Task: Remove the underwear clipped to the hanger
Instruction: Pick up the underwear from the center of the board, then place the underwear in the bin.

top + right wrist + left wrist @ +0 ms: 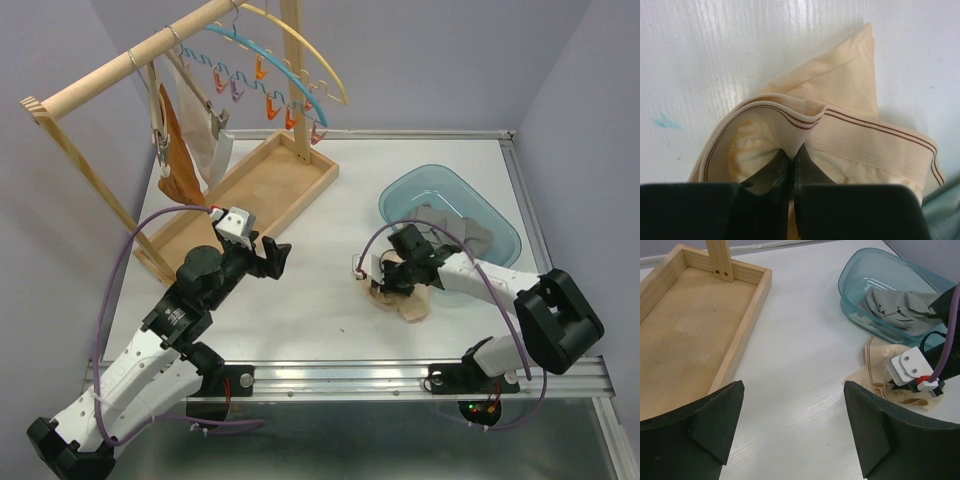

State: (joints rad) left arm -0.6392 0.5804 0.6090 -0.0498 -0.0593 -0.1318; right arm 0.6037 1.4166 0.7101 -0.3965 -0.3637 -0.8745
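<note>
Table (330,290) | 1 cream brief (850,100) pinched by right end effector (791,156) | left end effector (792,405) spread

The basin (420,190) stands on the desk (330,290) with a crumpled brief (478,235) inside it. Just in front of the basin a loose brief (412,305) lies on the desk, with the right claw (791,157) pinched on its fold. Well left of the basin stands the rack (270,190), and the hanging briefs (185,140) are at its end farthest from the basin. The left claw (794,387) hovers between the rack and the basin.
</note>
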